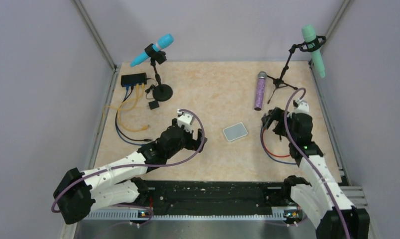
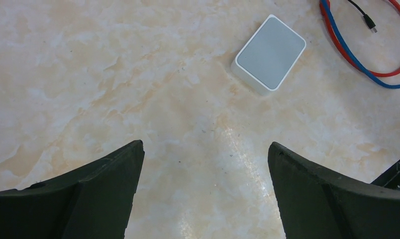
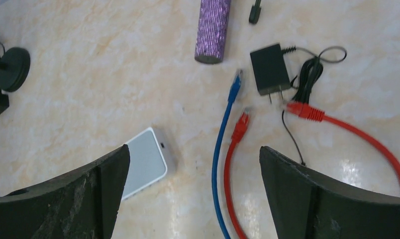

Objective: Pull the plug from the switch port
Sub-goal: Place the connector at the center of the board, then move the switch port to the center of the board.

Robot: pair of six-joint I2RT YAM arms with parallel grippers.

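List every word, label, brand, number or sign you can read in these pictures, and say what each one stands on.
No text can be read in any view.
Switch: too small and far off to show any print.
Grey pad: the top is plain, with no mark.
Black power adapter: no label shows.

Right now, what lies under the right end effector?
Between the open fingers of the right end effector: bare tabletop, a blue cable and a red cable, plugs lying loose. A black power adapter sits just beyond. One finger hides part of a pale pad.
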